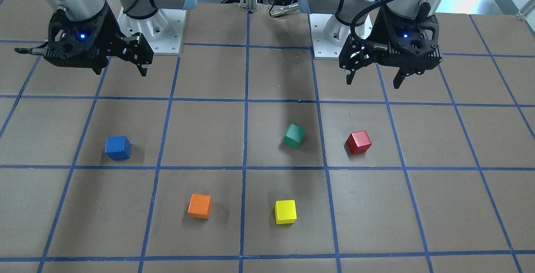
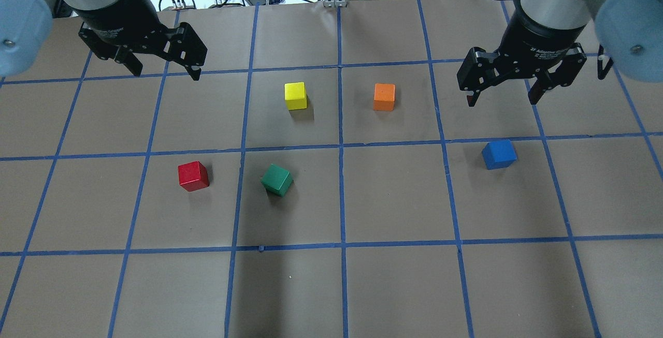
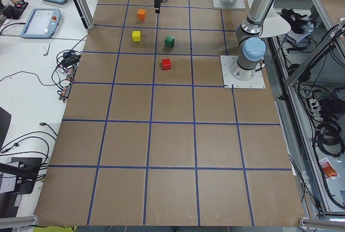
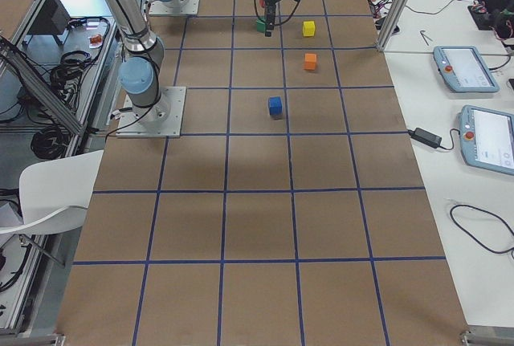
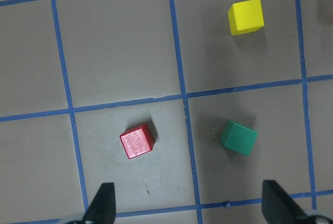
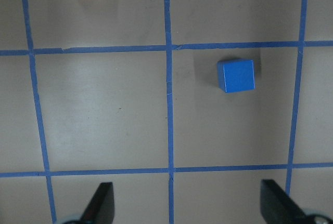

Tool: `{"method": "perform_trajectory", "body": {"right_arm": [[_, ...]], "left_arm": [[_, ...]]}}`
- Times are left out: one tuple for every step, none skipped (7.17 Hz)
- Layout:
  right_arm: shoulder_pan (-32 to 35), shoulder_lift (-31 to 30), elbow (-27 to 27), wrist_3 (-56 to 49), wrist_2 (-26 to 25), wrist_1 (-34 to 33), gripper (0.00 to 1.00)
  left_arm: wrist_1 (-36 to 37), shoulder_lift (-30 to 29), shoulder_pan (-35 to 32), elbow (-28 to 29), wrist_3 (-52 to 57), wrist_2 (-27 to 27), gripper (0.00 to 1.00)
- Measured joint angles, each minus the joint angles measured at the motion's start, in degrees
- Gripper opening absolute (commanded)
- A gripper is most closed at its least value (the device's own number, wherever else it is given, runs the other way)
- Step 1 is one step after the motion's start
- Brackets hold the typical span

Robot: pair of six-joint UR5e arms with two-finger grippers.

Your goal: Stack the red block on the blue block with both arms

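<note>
The red block (image 2: pixel 193 176) sits on the table on my left side, and also shows in the left wrist view (image 5: pixel 138 141) and the front view (image 1: pixel 358 142). The blue block (image 2: pixel 499 154) sits on my right side, and also shows in the right wrist view (image 6: pixel 237 76) and the front view (image 1: pixel 118 147). My left gripper (image 2: pixel 167 75) hangs open and empty above the table, beyond the red block. My right gripper (image 2: pixel 501 101) hangs open and empty, beyond the blue block. Both hold nothing.
A green block (image 2: pixel 277 179) lies tilted just right of the red block. A yellow block (image 2: pixel 295 96) and an orange block (image 2: pixel 384 97) sit farther out near the middle. Blue tape lines grid the brown table (image 2: pixel 331 286).
</note>
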Motion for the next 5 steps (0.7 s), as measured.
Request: {"method": "perform_trajectory", "body": {"right_arm": [[0.0, 0.0, 0.0, 0.0, 0.0, 0.0, 1.00], [0.0, 0.0, 0.0, 0.0, 0.0, 0.0, 1.00], [0.0, 0.0, 0.0, 0.0, -0.1, 0.0, 1.00], [0.0, 0.0, 0.0, 0.0, -0.1, 0.0, 1.00], [0.0, 0.0, 0.0, 0.0, -0.1, -0.1, 1.00]], "left_arm": [[0.0, -0.1, 0.0, -0.1, 0.0, 0.0, 1.00], [-0.1, -0.1, 0.0, 0.0, -0.2, 0.0, 1.00], [-0.5, -0.2, 0.0, 0.3, -0.7, 0.1, 1.00], [-1.2, -0.2, 0.0, 0.6, -1.5, 0.1, 1.00], [-1.7, -0.2, 0.0, 0.7, -2.0, 0.1, 1.00]]}}
